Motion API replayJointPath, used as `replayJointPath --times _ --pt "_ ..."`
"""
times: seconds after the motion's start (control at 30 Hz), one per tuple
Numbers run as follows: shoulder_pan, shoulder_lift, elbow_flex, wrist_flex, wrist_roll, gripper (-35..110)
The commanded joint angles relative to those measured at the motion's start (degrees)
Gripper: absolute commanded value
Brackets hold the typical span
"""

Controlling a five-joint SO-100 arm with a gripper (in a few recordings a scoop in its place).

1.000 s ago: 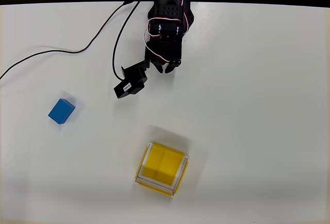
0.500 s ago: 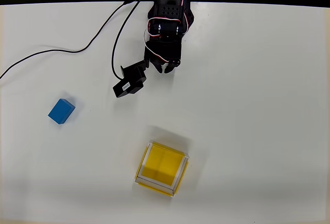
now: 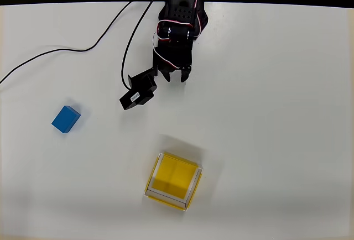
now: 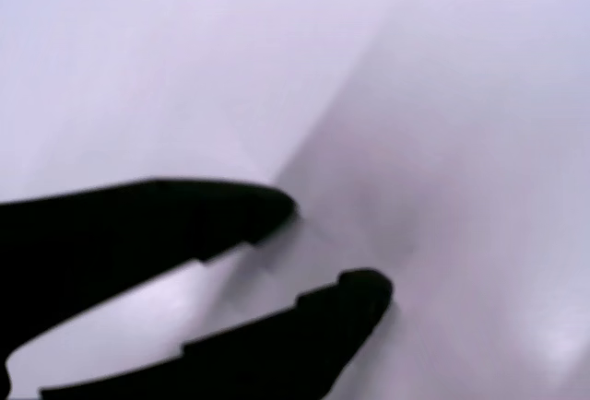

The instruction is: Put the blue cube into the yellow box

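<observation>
The blue cube (image 3: 66,119) lies on the white table at the left in the overhead view. The yellow box (image 3: 173,180) stands open-topped near the bottom centre, nothing inside it. My black gripper (image 3: 177,77) hangs near the top centre, well away from both, up and to the right of the cube. In the wrist view my gripper (image 4: 341,248) is open with only bare white table between its two dark fingers.
A black cable (image 3: 66,55) snakes across the table from the arm's base toward the left edge. The black wrist camera block (image 3: 138,92) juts out to the left of the gripper. The table's far edge (image 3: 276,3) meets a dark background.
The gripper has turned slightly, and the wrist camera block has shifted a little left and down. Cube and box have not moved.
</observation>
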Motion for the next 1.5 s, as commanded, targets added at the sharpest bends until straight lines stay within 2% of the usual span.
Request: replayJointPath --times 0.0,0.37,0.53,0.8,1.1,1.47 --pt "6.68 -6.50 -4.31 -16.70 -1.49 34" --pt "21.62 -30.67 -28.56 -39.29 3.69 35" --pt "28.12 -39.90 -36.91 -45.79 5.89 48" --pt "37.27 -54.84 -48.52 -50.63 9.05 61" --pt "42.45 -72.33 -52.82 -67.94 9.23 65" --pt "43.59 -87.80 -58.01 -77.52 9.40 65"
